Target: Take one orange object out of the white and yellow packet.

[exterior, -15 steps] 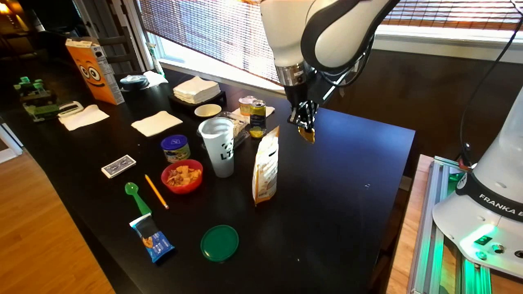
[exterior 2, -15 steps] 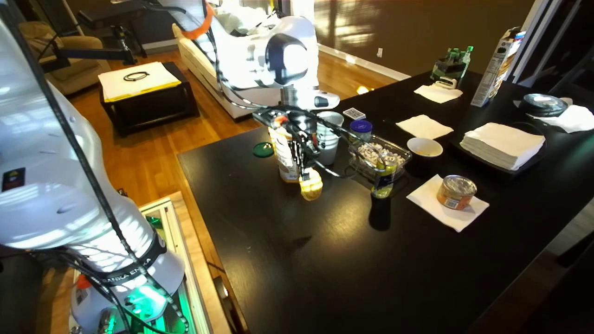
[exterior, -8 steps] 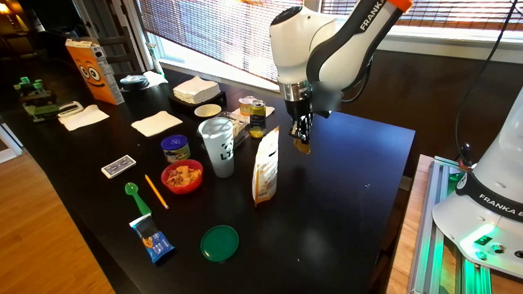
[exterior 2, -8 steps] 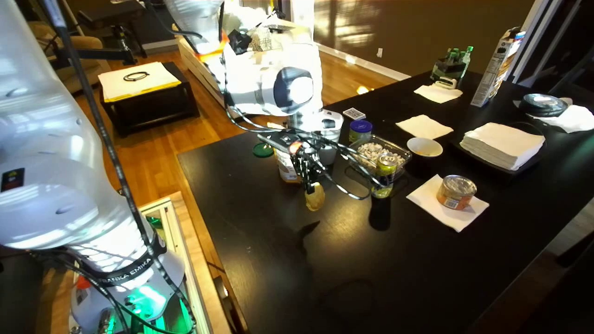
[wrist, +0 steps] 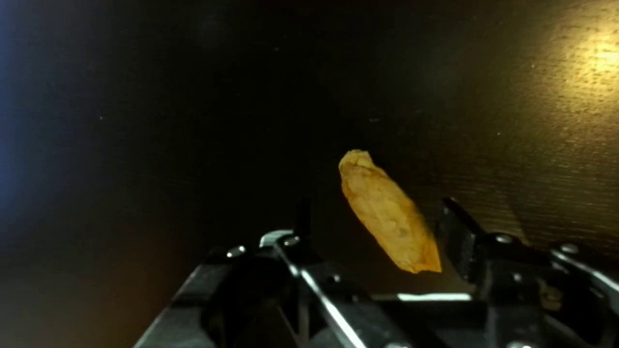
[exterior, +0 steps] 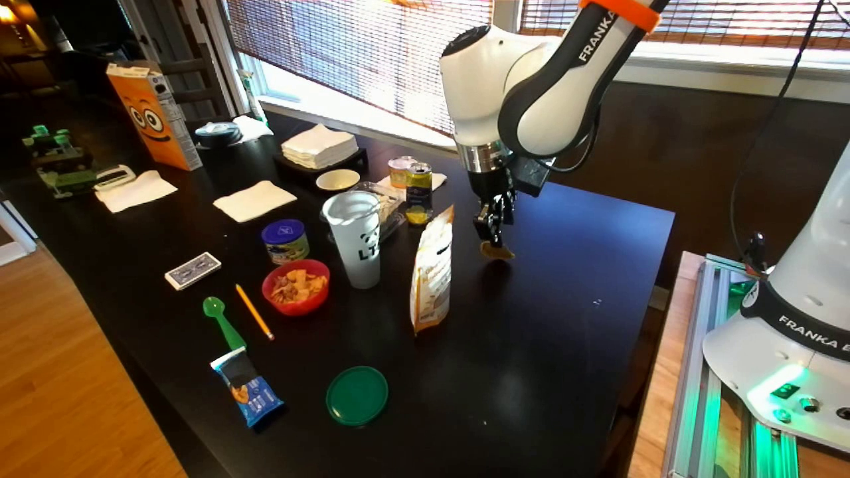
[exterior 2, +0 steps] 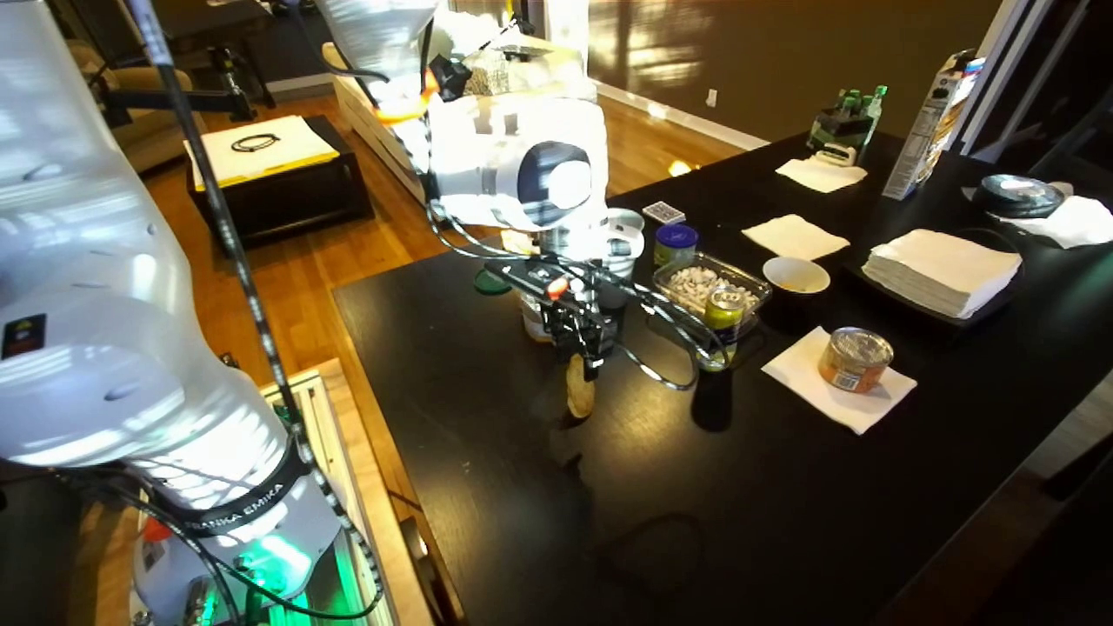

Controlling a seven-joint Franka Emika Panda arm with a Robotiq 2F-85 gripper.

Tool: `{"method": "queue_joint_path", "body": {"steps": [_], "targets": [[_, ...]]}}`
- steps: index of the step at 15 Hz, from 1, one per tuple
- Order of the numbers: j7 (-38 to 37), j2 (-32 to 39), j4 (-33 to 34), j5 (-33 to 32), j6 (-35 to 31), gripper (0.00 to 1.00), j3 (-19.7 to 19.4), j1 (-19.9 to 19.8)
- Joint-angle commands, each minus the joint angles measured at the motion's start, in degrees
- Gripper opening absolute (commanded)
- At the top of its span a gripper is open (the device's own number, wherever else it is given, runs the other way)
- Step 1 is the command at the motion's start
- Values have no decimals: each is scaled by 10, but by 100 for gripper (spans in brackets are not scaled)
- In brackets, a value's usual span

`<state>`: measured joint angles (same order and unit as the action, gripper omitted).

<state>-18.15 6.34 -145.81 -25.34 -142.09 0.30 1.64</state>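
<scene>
The orange object (exterior: 498,251) is out of the white and yellow packet (exterior: 433,275), beside and apart from it, between the well-parted jaws of the gripper (wrist: 377,217); whether it touches the bench (exterior: 551,345) I cannot tell. This looks like the release; next, the gripper should rise straight up without nudging it.

The small piece (wrist: 389,212) is golden orange, the packet (exterior: 433,275) white with orange print, the table (exterior: 531,358) black (the disc (exterior: 357,396) solid green).

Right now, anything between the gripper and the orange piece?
Nothing visible: in the wrist view the orange piece shows between the jaws of the open gripper. The white and yellow packet stands left of both in an exterior view.
</scene>
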Motion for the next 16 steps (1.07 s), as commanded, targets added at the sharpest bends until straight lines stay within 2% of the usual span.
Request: {"method": "queue_joint_path", "body": {"steps": [1,8,13,16], "targets": [[16,-39,-15,-6,14,98,-8,4],[41,-126,-14,76,141,100,7,1],[90,-208,-21,150,169,100,8,2],[92,-243,-8,153,204,100,14,0]]}}
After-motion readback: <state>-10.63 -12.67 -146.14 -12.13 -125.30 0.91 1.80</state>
